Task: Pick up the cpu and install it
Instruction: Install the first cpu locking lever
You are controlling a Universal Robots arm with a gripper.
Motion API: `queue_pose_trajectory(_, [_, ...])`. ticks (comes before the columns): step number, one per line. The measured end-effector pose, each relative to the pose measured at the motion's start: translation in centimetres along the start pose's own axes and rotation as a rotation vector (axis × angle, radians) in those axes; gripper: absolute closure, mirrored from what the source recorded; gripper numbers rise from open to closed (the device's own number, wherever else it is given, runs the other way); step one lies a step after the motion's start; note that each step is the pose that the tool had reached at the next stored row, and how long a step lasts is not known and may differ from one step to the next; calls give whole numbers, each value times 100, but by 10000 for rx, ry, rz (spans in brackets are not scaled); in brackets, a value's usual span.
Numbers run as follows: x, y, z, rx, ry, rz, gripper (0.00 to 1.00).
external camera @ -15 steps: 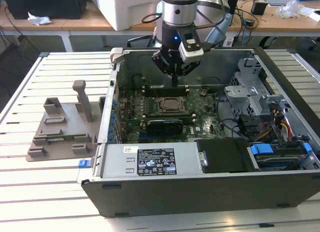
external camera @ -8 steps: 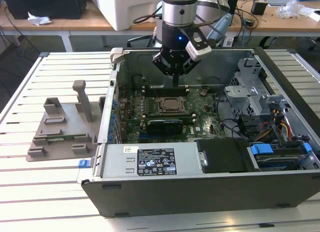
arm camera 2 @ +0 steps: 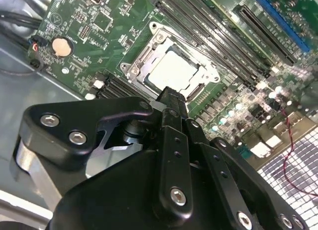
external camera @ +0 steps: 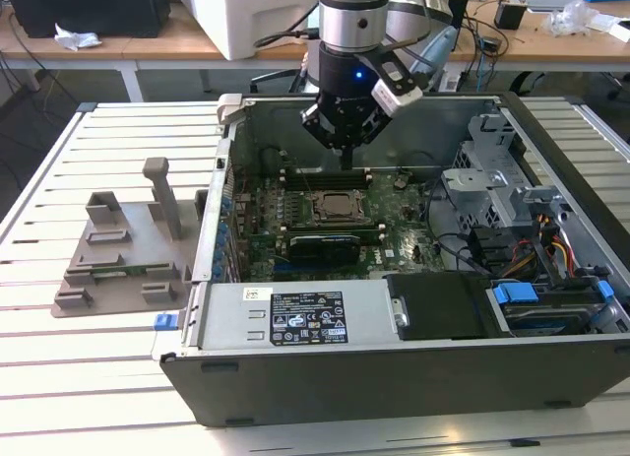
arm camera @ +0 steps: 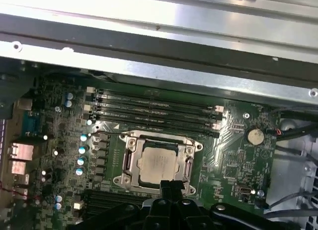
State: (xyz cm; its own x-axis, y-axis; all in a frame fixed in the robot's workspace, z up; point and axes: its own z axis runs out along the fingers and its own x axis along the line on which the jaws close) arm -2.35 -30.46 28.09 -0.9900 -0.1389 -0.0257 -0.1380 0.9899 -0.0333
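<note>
In both wrist views the hand [arm camera 2: 171, 95] [arm camera: 169, 186] sits nearest the lens. Its black fingers are drawn together into 1 narrow tip, with nothing clamped between them. Just past that tip lies the cpu [arm camera: 158, 163], flat and silvery inside the dark metal-framed socket [arm camera: 130, 160] on the green motherboard [arm camera: 233, 155]. The tip hangs over the socket's near edge; I cannot tell whether it touches.

The first wrist view adds 4 long memory slots [arm camera: 154, 108] beyond the socket and a coin cell [arm camera: 255, 136] off to one side.

The exterior view gives what those 2 lack. The open computer case [external camera: 295, 377] lies on the slatted white worktop [external camera: 59, 377]. The grey plastic fixture [external camera: 118, 259] stands outside the case on the exterior view's left. The arm [external camera: 352, 23] comes straight down into the case, with the hand pointing down above the socket. Farthest back, a wooden desk [external camera: 148, 44] carries clutter.
</note>
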Motion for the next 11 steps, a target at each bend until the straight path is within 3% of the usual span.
queue_pose_trajectory(2, [-1,1,1,-311,-42,31,89])
queue_pose_trajectory(3, [-1,1,1,-426,-57,56,89])
queue_pose_trajectory(7, [-9,0,2,-439,-46,251,89])
queue_pose_trajectory(9, [-9,0,3,-334,-28,669,89])
queue_pose_trajectory(11, [-13,-1,4,-301,236,777,89])
